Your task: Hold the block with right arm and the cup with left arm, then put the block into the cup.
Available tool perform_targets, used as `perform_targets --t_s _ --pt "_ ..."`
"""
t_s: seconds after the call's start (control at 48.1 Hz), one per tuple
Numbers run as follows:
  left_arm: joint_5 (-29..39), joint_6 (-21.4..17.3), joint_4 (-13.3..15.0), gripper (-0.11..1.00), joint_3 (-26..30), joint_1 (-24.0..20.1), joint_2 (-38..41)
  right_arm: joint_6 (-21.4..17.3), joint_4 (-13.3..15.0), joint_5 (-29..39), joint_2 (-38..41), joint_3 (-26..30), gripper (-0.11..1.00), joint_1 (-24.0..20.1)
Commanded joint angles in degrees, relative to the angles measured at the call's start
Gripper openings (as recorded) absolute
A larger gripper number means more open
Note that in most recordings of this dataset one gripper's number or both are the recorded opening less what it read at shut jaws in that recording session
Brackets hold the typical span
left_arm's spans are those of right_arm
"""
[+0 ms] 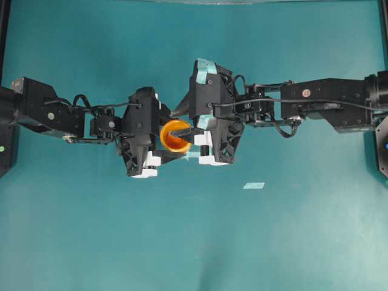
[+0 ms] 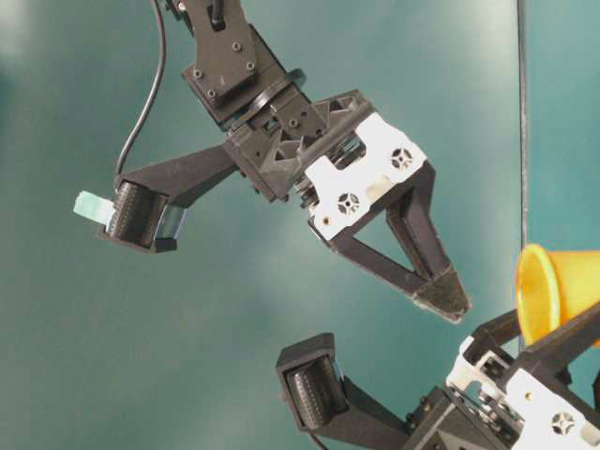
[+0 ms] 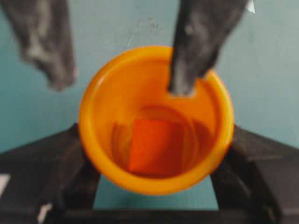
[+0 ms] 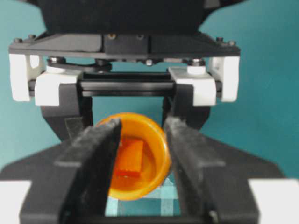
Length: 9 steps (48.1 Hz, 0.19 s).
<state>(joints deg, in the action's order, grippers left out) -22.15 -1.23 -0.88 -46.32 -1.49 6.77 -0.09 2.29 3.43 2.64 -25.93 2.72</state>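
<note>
left gripper (image 1: 159, 147) clamps cup (image 1: 176, 136); block (image 3: 154, 145) inside | right gripper (image 2: 291, 262) spread, empty

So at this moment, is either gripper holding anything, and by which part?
The left gripper holds the cup by its outer sides. The right gripper is open and holds nothing; the block lies inside the cup.

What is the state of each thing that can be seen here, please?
block: lying inside the cup, on its bottom, released.
cup: gripped by the left gripper, off the table, its mouth toward the right gripper.
left gripper: shut on the cup.
right gripper: open and empty, one finger reaching over the cup's rim.
tape piece: lying flat on the table.
</note>
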Motion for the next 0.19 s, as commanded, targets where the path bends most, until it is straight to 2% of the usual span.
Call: perform_targets --t_s 0.0,0.166 --pt "-0.3 -0.2 -0.1 0.64 0.6 0.2 -1.9 0.1 0.0 -0.4 -1.1 1.7 0.48 -0.1" --pt "-0.3 -0.2 -0.1 0.64 0.7 0.1 -1.9 0.1 0.0 -0.5 -1.1 1.8 0.48 -0.1"
